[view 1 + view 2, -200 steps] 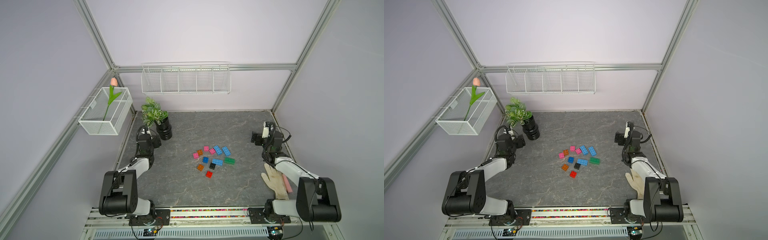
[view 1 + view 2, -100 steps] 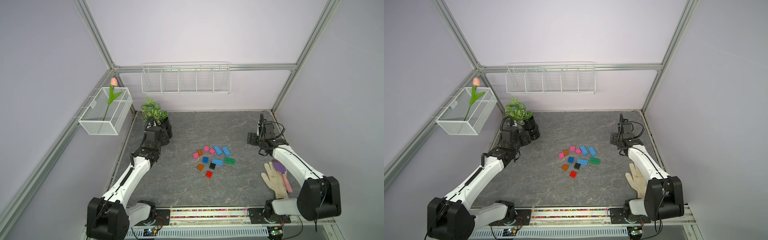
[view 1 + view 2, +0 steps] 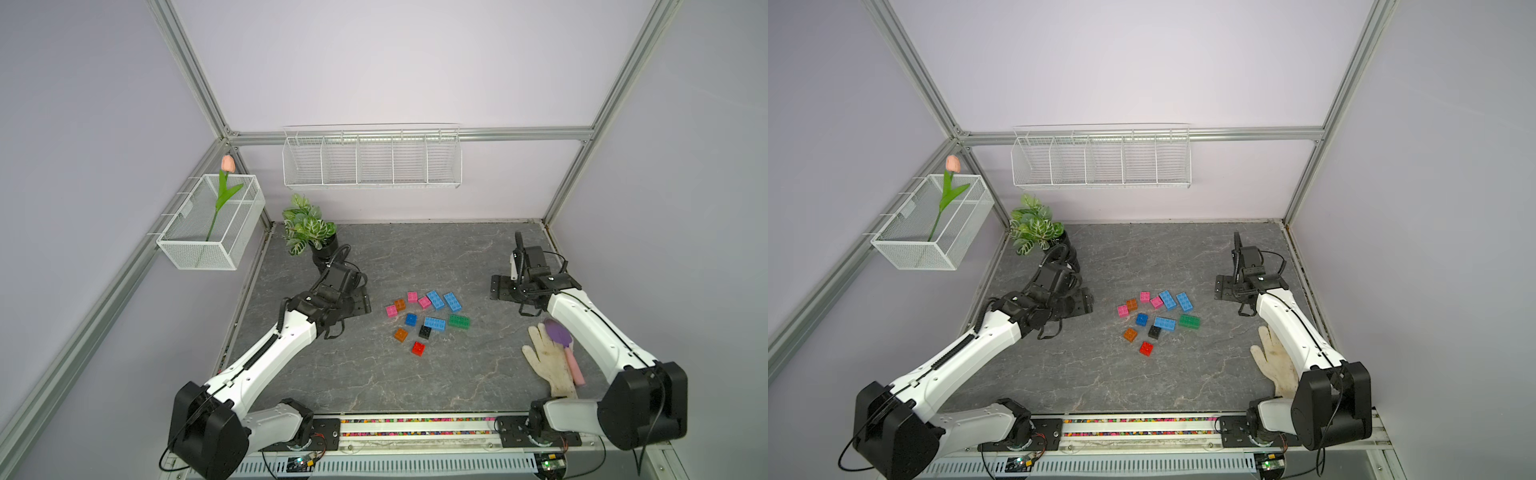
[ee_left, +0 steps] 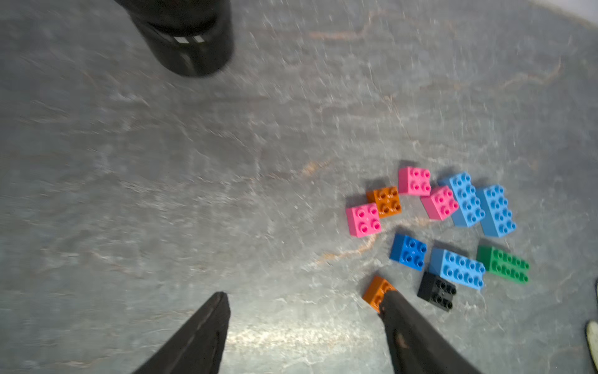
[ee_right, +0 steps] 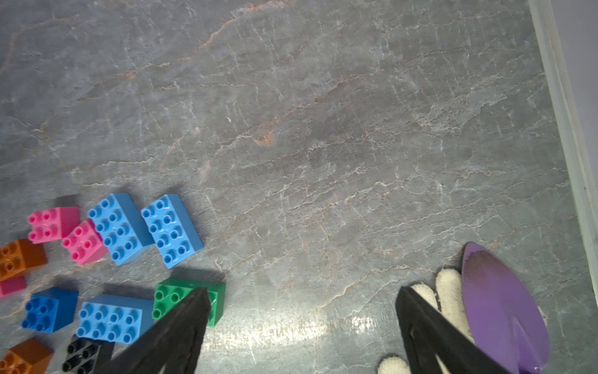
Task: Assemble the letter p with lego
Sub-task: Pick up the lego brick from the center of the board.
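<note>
Barely started. Counting about a dozen lego (image 3: 434,323) loose in one scatter mid counter (image 3: 365,382), studs up, unstacked, no p shape anywhere (some pink and light blue touching side by side, nothing more). Seeing left claw (image 4: 304,296) spread wide, empty, just beside the scatter, one fingertip overlapping an orange brick (image 4: 375,288) in the wrist view; well above, not touching. Seeing right claw (image 5: 302,291) spread too, empty, on the opposite side, near the green brick (image 5: 168,298). Left to do, judging by this: everything, meaning picking, lining up the stem, building the bowl. Noting glove (image 3: 550,365) and purple trowel (image 3: 557,332) near the right arm, apart from the bricks.
</note>
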Controlling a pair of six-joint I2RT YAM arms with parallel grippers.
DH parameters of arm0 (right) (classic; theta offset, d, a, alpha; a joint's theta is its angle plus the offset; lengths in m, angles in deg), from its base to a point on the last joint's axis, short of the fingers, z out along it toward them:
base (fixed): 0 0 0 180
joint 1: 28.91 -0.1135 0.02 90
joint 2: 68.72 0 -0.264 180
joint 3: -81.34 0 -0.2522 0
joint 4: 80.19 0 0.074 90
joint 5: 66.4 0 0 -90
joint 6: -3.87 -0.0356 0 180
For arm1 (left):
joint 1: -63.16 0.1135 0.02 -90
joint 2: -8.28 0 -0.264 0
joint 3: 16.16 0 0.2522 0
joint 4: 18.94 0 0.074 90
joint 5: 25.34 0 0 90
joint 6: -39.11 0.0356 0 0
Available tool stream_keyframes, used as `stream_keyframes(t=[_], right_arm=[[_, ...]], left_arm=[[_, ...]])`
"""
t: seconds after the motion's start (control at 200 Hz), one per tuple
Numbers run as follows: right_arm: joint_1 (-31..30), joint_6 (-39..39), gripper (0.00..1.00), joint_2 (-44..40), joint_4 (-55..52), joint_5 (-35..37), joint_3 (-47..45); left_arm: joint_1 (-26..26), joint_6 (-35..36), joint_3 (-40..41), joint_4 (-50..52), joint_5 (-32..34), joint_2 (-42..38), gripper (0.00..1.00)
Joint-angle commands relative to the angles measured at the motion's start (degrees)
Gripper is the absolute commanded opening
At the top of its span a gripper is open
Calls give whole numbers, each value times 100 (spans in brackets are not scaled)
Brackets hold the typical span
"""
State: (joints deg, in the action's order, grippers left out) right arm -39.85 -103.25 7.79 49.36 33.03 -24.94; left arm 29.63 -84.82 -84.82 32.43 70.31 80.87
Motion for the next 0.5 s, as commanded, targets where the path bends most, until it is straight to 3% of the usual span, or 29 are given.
stream_keyframes(t=[0.0, 0.19, 0.285, 0.495], right_arm=[[-49, -165, 97, 70, -174, -238, 112], [-49, -90, 99, 157, 53, -205, -98], [-44, -61, 99, 187, 128, -239, -228], [-49, -16, 99, 197, 174, -266, -302]], left_arm=[[-219, -464, -44, -449, -284, 487, 67], [-633, -399, -526, -635, -113, 1583, 66], [-709, -439, -736, -804, -203, 2123, 59], [-786, -667, -1063, -1006, 4, 2729, 59]])
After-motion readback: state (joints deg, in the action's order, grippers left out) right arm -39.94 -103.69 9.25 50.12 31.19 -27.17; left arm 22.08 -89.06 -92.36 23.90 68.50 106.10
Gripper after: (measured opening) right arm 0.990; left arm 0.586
